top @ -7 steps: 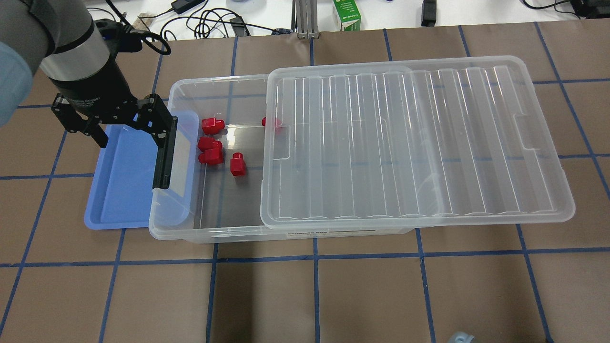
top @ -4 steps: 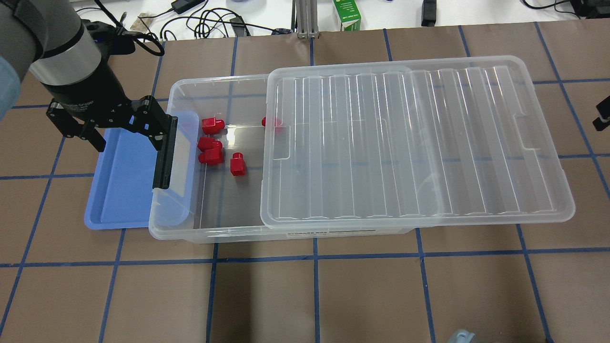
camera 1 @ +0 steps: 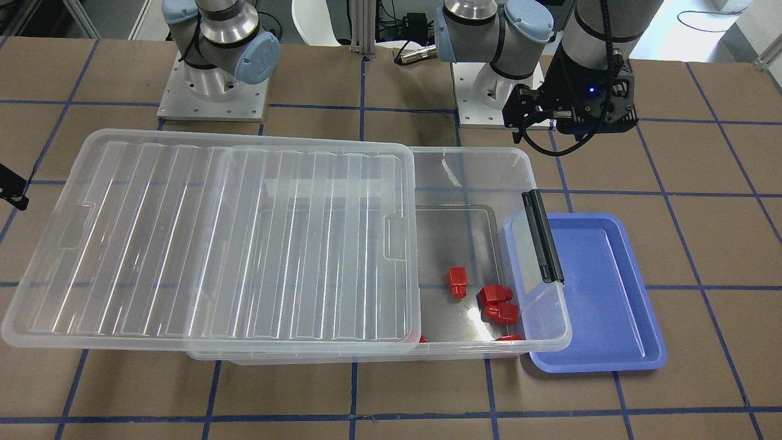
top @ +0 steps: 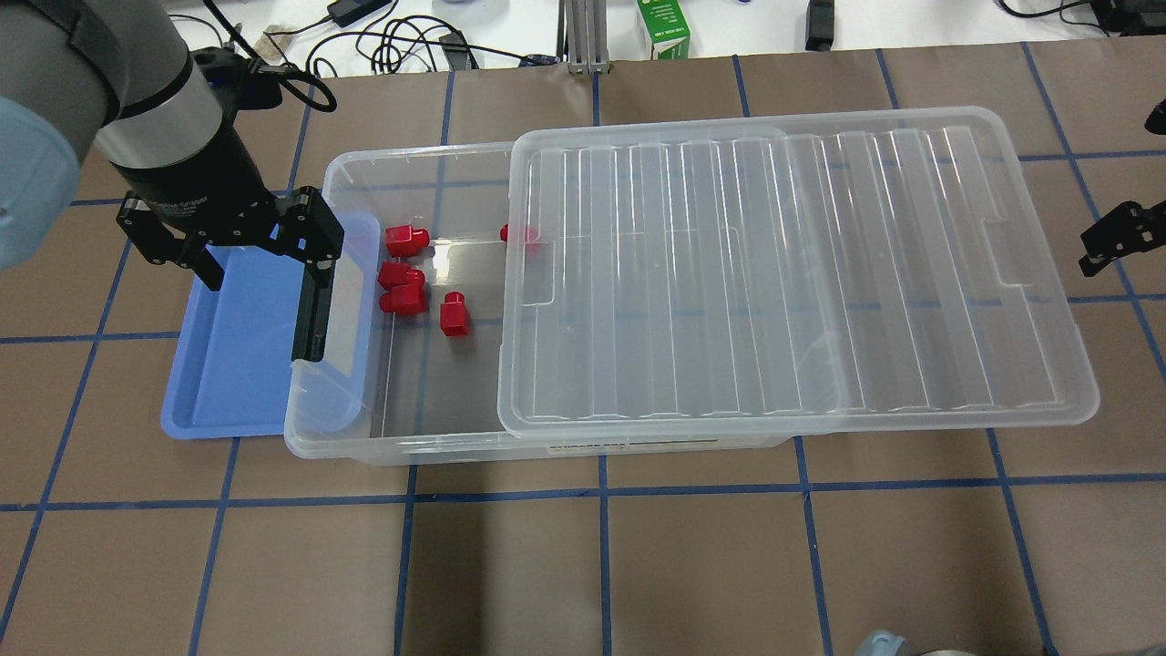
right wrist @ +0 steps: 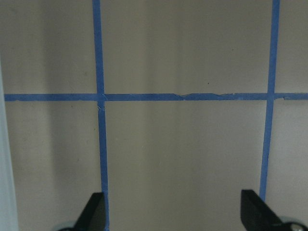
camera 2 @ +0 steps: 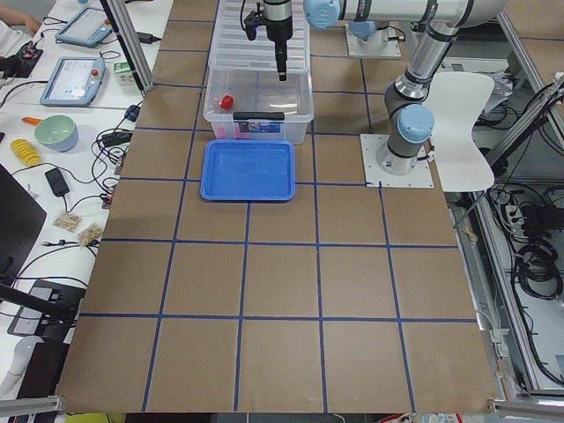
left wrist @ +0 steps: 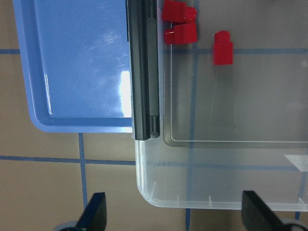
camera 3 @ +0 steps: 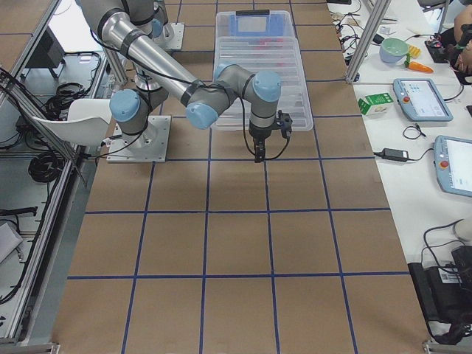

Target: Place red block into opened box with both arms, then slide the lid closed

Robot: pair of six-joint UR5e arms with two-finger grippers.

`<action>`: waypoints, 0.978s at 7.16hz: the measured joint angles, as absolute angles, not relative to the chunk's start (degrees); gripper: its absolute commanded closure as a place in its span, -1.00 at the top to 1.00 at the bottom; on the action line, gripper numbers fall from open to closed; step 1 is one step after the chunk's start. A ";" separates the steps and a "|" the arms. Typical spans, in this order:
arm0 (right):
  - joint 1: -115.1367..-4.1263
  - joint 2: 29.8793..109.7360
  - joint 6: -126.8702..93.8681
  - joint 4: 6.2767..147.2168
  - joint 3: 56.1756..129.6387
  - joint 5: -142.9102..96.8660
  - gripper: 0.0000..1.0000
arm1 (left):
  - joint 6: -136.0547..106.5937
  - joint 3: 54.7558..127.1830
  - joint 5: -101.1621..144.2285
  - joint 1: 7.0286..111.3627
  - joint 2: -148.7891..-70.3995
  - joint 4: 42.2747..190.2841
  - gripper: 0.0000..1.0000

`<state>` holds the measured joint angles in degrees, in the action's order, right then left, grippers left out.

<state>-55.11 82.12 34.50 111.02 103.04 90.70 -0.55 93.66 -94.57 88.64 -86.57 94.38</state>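
Note:
Several red blocks [top: 406, 240] [camera 1: 456, 283] lie on the floor of the clear box [top: 346, 442] near its uncovered left end; one [top: 519, 233] is partly under the lid. The ribbed lid [top: 792, 273] rests on the box, slid right so it overhangs the right end. My left gripper [top: 262, 264] [left wrist: 175, 214] hangs open and holds nothing above the box's black latch bar [top: 314, 310] and the tray. My right gripper [top: 1113, 239] [right wrist: 174, 214] stands open over bare table just beyond the lid's right end.
A blue tray [top: 228, 364] with nothing in it lies against the box's left end, partly under its rim. A green carton [top: 663, 27] and cables sit along the far table edge. The table is brown with blue tape lines.
My right gripper has come into view at the right edge and moved left toward the lid. My left gripper shifted slightly right, toward the latch bar. Blocks, box and lid have not moved.

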 measured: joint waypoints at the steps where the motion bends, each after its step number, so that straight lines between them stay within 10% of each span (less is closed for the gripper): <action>1: -55.47 82.19 33.71 111.20 103.42 89.61 1.00 | -0.80 93.79 -94.44 88.72 -86.57 93.97 1.00; 7: -62.58 82.32 29.42 111.16 103.62 88.33 1.00 | -0.17 94.71 -94.33 88.77 -86.14 93.78 1.00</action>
